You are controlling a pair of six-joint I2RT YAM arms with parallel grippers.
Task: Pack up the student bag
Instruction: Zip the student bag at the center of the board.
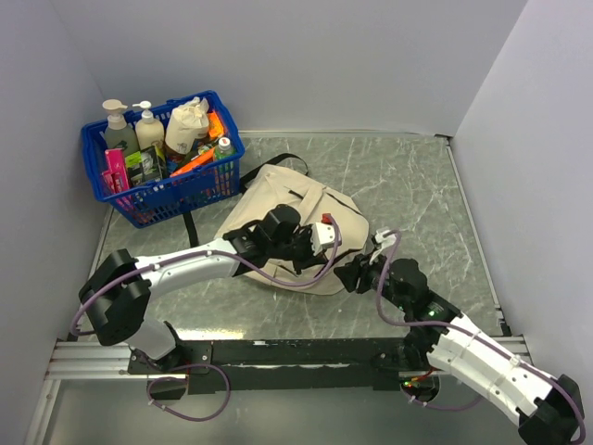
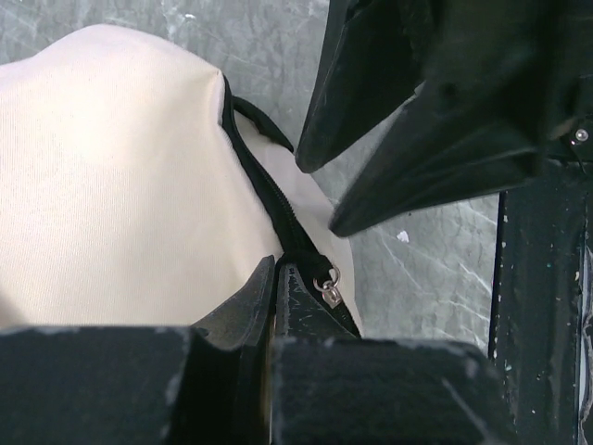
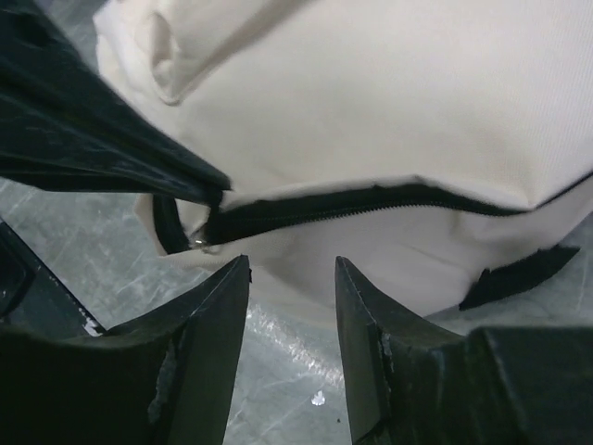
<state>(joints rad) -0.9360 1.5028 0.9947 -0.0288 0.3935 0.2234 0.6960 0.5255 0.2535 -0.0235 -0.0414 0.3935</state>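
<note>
The student bag (image 1: 278,190) lies flat in the middle of the table, cream with a black zipper (image 3: 371,204). My left gripper (image 1: 332,252) reaches over it and is shut on the black zipper trim at the bag's near right edge (image 2: 278,271), right beside the small metal zipper pull (image 2: 327,289). My right gripper (image 1: 355,272) stands open just in front of that same edge (image 3: 292,269), nothing between its fingers (image 3: 218,306), tips a little short of the fabric. Its dark fingers (image 2: 417,139) show in the left wrist view too.
A blue plastic basket (image 1: 185,193) at the back left holds pump bottles (image 1: 119,130), a small cream pouch (image 1: 188,125) and other items. A black strap (image 1: 190,227) trails from the bag toward it. Grey walls close in the marbled table (image 1: 417,185).
</note>
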